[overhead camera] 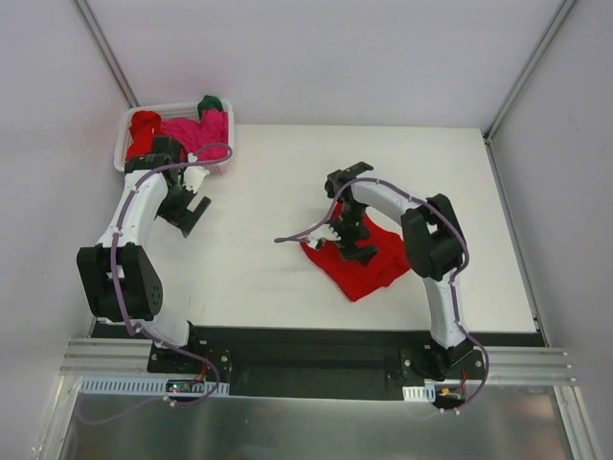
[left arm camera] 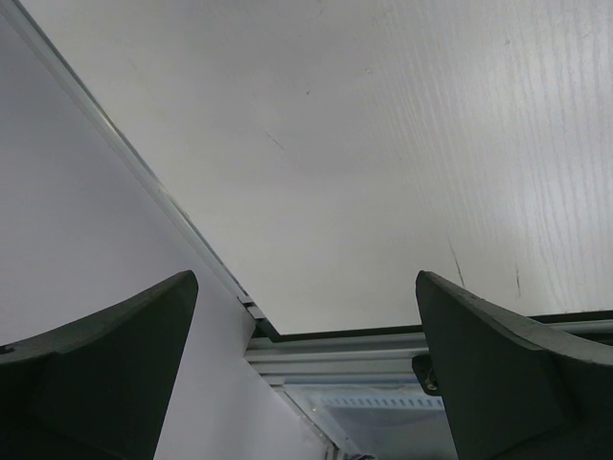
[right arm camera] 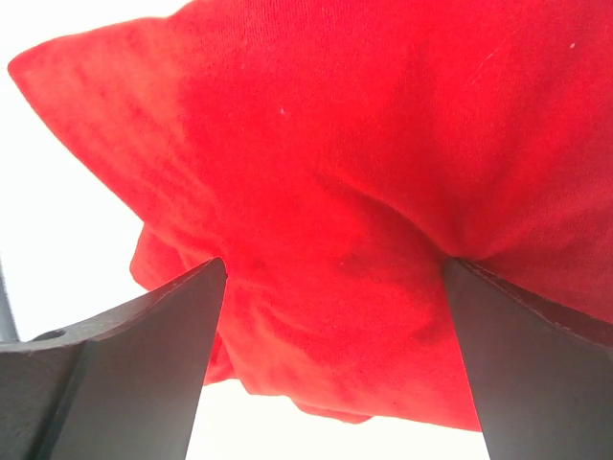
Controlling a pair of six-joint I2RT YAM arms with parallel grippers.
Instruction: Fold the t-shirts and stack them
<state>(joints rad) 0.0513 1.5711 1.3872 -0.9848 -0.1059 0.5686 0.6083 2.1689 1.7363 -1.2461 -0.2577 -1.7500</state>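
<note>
White table (overhead camera: pixel 268 220), red t-shirt (overhead camera: pixel 372 275) partly under spread right tool (right arm camera: pixel 333 264); left tool (left arm camera: pixel 305 278) spread.

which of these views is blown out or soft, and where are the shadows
top external: even light, sharp, only faint shadows on the table; right wrist: table beside the red t-shirt blown out to white, its own fingers dark; left wrist: wood grain crisp, fingers dark and soft

We see a plain bright red t-shirt (right arm camera: pixel 383 172) between the dark grey fingers of the right gripper (right arm camera: pixel 335 316), on a white bench (overhead camera: pixel 249 259). Beyond the black left gripper (overhead camera: pixel 192 215), a white lattice basket (overhead camera: pixel 123 146) holds red, magenta-pink and dark green shirts (overhead camera: pixel 196 129).
</note>
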